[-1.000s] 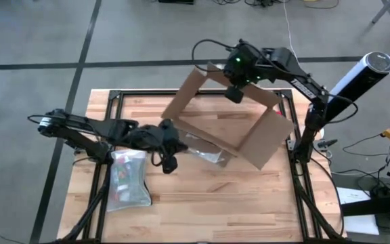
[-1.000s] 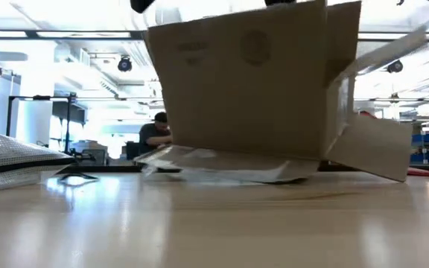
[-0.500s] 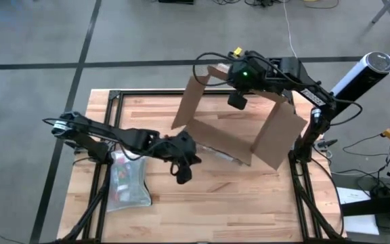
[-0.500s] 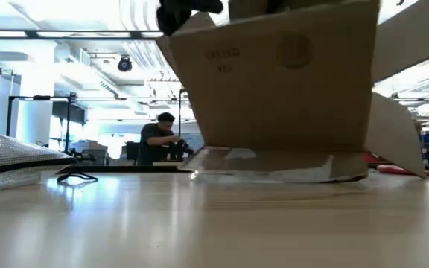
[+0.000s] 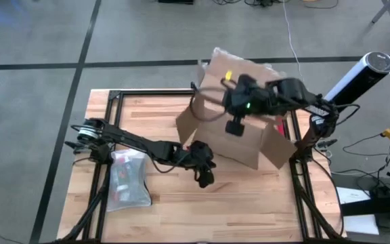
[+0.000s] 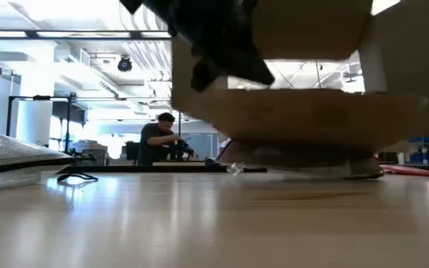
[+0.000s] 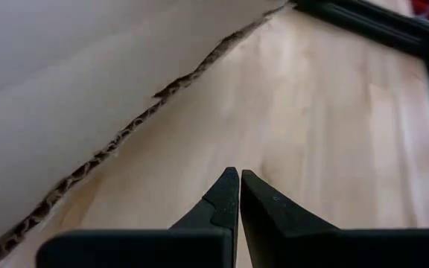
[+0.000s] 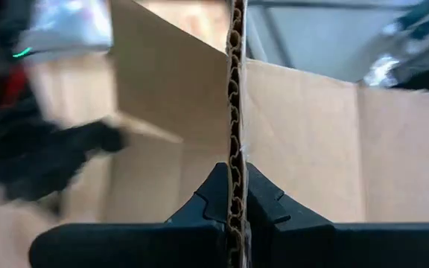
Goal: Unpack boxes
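Observation:
The brown cardboard box stands tilted over the table's far right part, its flaps spread open. My right gripper is above it, shut on one of its cardboard edges. My left gripper is shut with nothing between its fingers. It hangs low over the wood just in front of the box's near wall, and it also shows in the high view. In the low view the box fills the upper right, and crumpled clear plastic lies on the table under it. My right gripper pinches a single cardboard panel of the box between its two fingers, which sit on either face of the panel. The raw corrugated edge runs out from between them. The fingers come from above, slanting down. Whether the box's bottom rests on the table, I cannot tell.
A flat mesh zip pouch with small items lies at the table's left near side and also shows in the low view. Bare wood stretches along the near edge. A person sits in the room beyond the table.
My left gripper has swept toward the table's right and sunk lower, stopping in front of the box's near wall. My right gripper has swung toward the near edge with the box, which has turned about and tipped, one flap now standing up at the far side.

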